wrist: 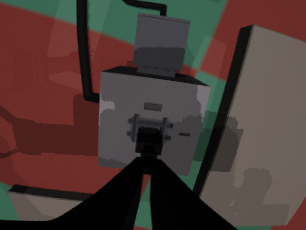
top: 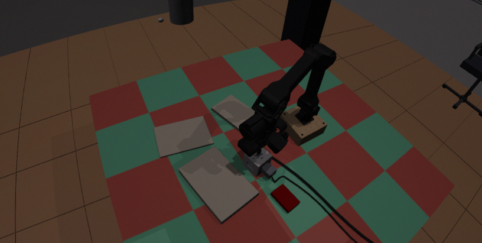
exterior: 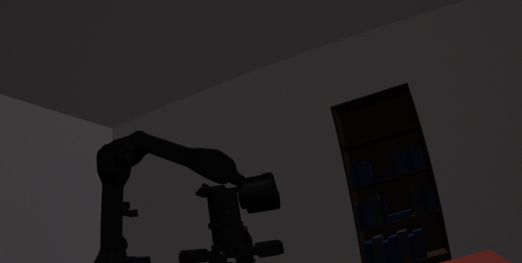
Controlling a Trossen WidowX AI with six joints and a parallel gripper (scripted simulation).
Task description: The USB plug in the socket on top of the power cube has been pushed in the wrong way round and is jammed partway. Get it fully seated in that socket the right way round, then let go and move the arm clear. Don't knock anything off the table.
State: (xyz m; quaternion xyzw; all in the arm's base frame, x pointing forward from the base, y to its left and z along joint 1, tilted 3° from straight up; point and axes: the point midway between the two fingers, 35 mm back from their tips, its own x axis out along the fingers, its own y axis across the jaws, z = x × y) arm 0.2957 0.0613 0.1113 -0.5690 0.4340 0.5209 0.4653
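Note:
The grey power cube (top: pixel 257 164) (wrist: pixel 120 122) stands on the checkered mat, with a grey plug block (wrist: pixel 161 45) (top: pixel 269 171) on its side. The dark USB plug (wrist: pixel 149 136) sits in the socket on the cube's top face. My gripper (wrist: pixel 148 164) (top: pixel 258 152) points straight down over the cube and is shut on the USB plug. In the exterior view only the dark arm (exterior: pixel 175 155) shows; the fingers lie below the frame's edge.
Two black cables (top: pixel 313 196) (wrist: pixel 83 35) run from the cube toward the mat's front. A red block (top: pixel 285 198) lies just in front of the cube. Three grey slabs (top: pixel 217 182) (top: pixel 182 135) (top: pixel 233 110) lie to the left. The arm's wooden base (top: pixel 305 129) stands behind.

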